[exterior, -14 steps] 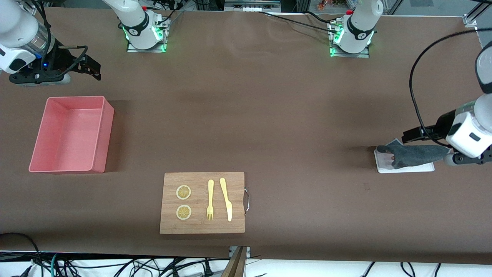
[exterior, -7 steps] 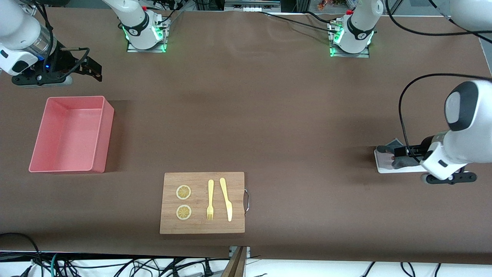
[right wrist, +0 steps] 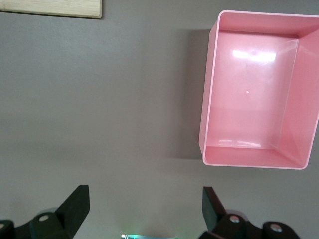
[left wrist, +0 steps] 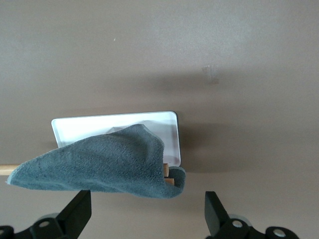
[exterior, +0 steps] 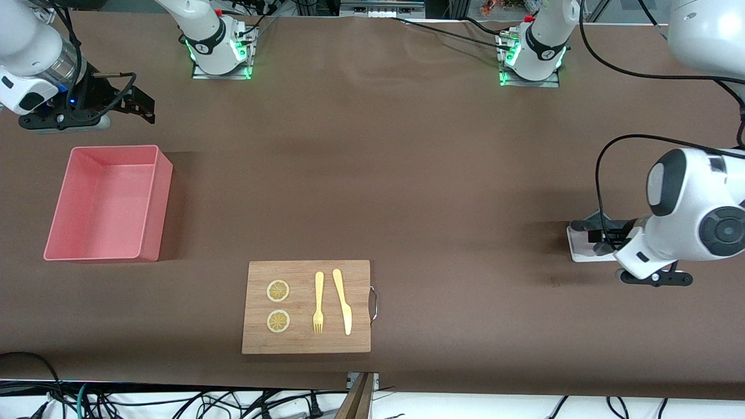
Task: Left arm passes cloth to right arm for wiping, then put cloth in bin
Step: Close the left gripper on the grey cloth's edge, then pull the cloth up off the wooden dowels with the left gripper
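No readable text, label, brand, number or sign anywhere I look. My arm bases carry small dark round marks, too small to read.

A fuzzy, matt grey cloth [left wrist: 104,167] is being seen on a smooth white tray [left wrist: 114,127]. Light is being reflected by the glossy pink plastic bin [right wrist: 256,89]. A matt brown counter [exterior: 407,174] is being shown beneath a grained wooden board [exterior: 307,306].
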Robot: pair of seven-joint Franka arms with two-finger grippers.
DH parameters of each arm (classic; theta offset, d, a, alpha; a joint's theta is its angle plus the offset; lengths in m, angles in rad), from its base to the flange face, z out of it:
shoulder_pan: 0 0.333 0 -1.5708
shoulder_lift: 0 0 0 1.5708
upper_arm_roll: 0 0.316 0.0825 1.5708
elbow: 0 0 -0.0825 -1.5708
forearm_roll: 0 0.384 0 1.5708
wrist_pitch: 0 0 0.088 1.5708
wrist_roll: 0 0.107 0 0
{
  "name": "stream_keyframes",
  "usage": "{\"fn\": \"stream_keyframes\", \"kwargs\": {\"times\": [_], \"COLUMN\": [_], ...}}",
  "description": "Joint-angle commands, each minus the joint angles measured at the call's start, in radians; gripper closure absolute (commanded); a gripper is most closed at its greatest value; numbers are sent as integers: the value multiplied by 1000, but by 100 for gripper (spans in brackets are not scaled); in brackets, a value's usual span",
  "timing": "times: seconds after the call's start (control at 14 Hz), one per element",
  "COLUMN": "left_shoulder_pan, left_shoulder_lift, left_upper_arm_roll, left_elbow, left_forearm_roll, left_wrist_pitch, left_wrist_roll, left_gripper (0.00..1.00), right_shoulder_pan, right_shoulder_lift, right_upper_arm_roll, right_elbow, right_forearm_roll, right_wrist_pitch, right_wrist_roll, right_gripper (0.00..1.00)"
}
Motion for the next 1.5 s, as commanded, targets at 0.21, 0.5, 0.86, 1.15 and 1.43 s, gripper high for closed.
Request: {"fn": "stream_keyframes", "kwargs": {"times": [0.21,0.5,0.86,1.15,1.43], "left_shoulder_pan": [-121,-183,-263,-300,-303], "left_shoulder_lift": [42,132,192,270,352], "left_upper_arm_roll": [5,6,9,11,49], "left_elbow": [-6,-1,-7,-9,3], "left_forearm_roll": [284,548,742,838,882], "left_wrist_pitch": [12,12,-51,-180,-180], "left_wrist_roll": [-117,-136,-138,-132,-122], "left_gripper": [0,0,0,0,0], "right_shoulder_pan": [1,1,1,1,1], "right_shoulder_lift": [-13,-13,-13,-13,-11], "right_upper_arm_roll": [0,0,0,0,0], "right_elbow": [-21,-23,-24,-24,-24], "right_forearm_roll": [1,1,1,1,1], "right_wrist_pitch": [19,21,21,21,21], "right_wrist_roll": [4,4,4,4,4], "right_gripper": [0,0,0,0,0]}}
